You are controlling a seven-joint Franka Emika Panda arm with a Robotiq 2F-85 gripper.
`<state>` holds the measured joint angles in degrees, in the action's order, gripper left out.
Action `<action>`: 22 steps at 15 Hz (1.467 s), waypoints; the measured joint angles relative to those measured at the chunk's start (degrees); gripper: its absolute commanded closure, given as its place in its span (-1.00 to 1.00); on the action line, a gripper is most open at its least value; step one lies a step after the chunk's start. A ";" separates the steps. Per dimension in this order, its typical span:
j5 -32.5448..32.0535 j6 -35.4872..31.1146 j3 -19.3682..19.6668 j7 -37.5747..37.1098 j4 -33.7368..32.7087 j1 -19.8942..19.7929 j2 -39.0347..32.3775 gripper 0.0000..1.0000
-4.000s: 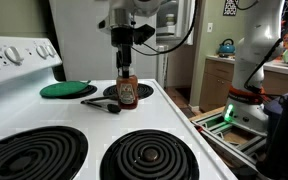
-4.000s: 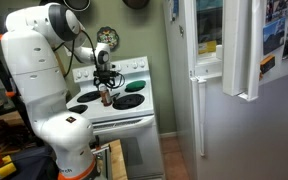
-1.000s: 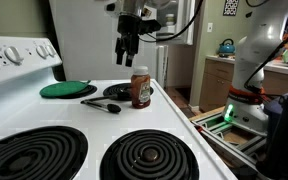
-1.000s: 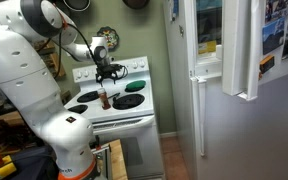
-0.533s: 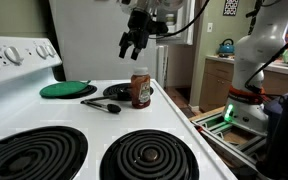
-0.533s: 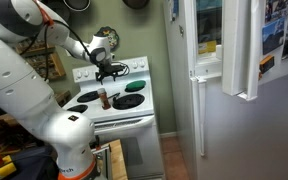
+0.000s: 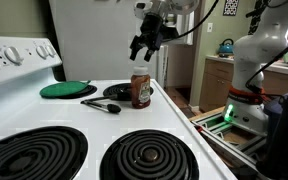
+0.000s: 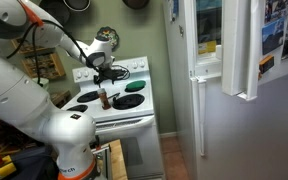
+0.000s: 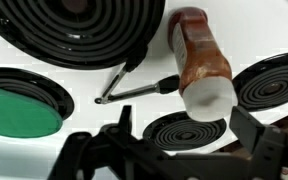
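Observation:
A brown sauce bottle with a white cap (image 7: 141, 88) stands upright on the white stove top (image 7: 94, 122), between the burners; it also shows in the other exterior view (image 8: 104, 99) and in the wrist view (image 9: 200, 62). My gripper (image 7: 145, 46) hangs open and empty in the air above and slightly right of the bottle, well clear of it. In the wrist view its two fingers (image 9: 179, 135) spread wide with nothing between them. A black-handled utensil (image 7: 102, 104) lies on the stove beside the bottle, also in the wrist view (image 9: 137, 88).
A green round lid or plate (image 7: 68, 89) covers a back burner. Black coil burners (image 7: 149, 155) lie at the front. The stove's control panel (image 7: 19, 52) rises at the back. A white fridge (image 8: 234, 90) stands beside the stove.
The gripper left the bottle, which now stands a little further right, and has risen and moved right, away from it, staying open.

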<state>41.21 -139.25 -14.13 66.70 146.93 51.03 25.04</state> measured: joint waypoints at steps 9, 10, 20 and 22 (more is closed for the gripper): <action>4.51 -0.02 2.17 9.03 6.20 1.95 0.21 -1.00; 5.54 -0.02 2.36 10.63 6.37 2.13 -0.13 -1.00; 23.19 -0.40 2.07 24.16 5.07 1.00 -7.54 -1.00; 24.78 -0.38 1.26 25.55 4.51 0.08 -9.07 -1.00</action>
<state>65.99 -139.63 -12.87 92.25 151.44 51.11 15.97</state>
